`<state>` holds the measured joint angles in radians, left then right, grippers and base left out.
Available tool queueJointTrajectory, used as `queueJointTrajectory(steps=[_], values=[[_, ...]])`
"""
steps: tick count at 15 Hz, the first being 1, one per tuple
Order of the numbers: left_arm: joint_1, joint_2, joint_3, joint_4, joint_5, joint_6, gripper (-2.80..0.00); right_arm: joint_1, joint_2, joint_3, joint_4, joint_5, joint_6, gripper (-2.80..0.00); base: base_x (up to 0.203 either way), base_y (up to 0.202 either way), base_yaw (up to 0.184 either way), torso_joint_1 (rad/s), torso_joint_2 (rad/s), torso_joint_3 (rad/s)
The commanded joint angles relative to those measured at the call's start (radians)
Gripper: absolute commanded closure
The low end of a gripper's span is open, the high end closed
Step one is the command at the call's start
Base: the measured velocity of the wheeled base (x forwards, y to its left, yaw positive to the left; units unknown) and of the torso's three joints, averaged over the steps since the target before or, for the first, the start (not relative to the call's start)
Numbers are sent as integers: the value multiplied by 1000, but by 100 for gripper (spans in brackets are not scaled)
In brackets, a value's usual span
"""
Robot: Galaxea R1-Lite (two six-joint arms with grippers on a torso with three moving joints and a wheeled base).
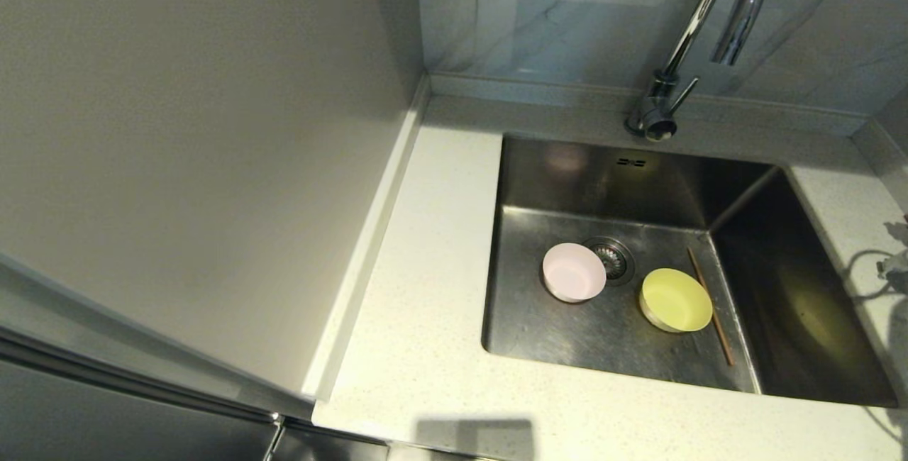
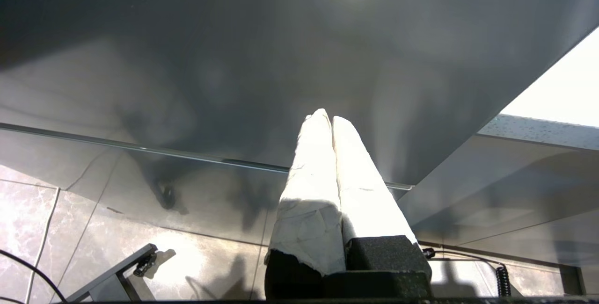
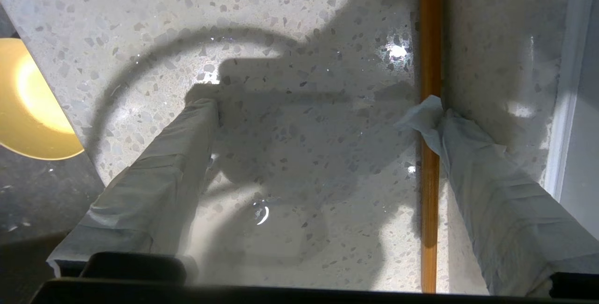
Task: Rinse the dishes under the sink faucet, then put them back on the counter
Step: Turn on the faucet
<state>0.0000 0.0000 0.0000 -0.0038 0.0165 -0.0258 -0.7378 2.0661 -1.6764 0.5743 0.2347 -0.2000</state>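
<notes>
While two bowls [image 1: 574, 271] sit in the sink [image 1: 794, 291], the right end effector [image 3: 318, 107] hangs released over a chopstick [image 3: 429, 37] on the desk [image 3: 281, 23]; the left end effector [image 2: 327, 119] is clenched, empty.

Two bowls [image 1: 574, 272] in the sink [image 1: 624, 163] — chopstick [image 1: 711, 305] right of them, faucet [image 1: 667, 92] behind.

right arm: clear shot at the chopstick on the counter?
Probably yes. The right gripper hangs open just over the counter, and the chopstick lies bare along one finger; only a small sideways shift seems needed.
</notes>
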Motion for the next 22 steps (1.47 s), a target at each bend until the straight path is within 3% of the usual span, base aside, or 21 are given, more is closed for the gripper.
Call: queueJointTrajectory(steps=[1,4,9,13,17,22], values=[[0,-3,0,-1,0,0,0,21,-6,1,41,38,-12,-280,0,0,0,0,0,0],[0,-3,0,-1,0,0,0,42,-33,-10,165,146,-98,-280,0,0,0,0,0,0],[0,-3,0,-1,0,0,0,85,-62,-23,210,202,-111,-280,0,0,0,0,0,0],[0,-3,0,-1,0,0,0,86,-46,-94,199,195,-116,-280,0,0,0,0,0,0],[0,-3,0,-1,0,0,0,81,-13,-112,48,63,-114,-280,0,0,0,0,0,0],[0,-3,0,-1,0,0,0,61,17,-123,-27,52,-114,-280,0,0,0,0,0,0]])
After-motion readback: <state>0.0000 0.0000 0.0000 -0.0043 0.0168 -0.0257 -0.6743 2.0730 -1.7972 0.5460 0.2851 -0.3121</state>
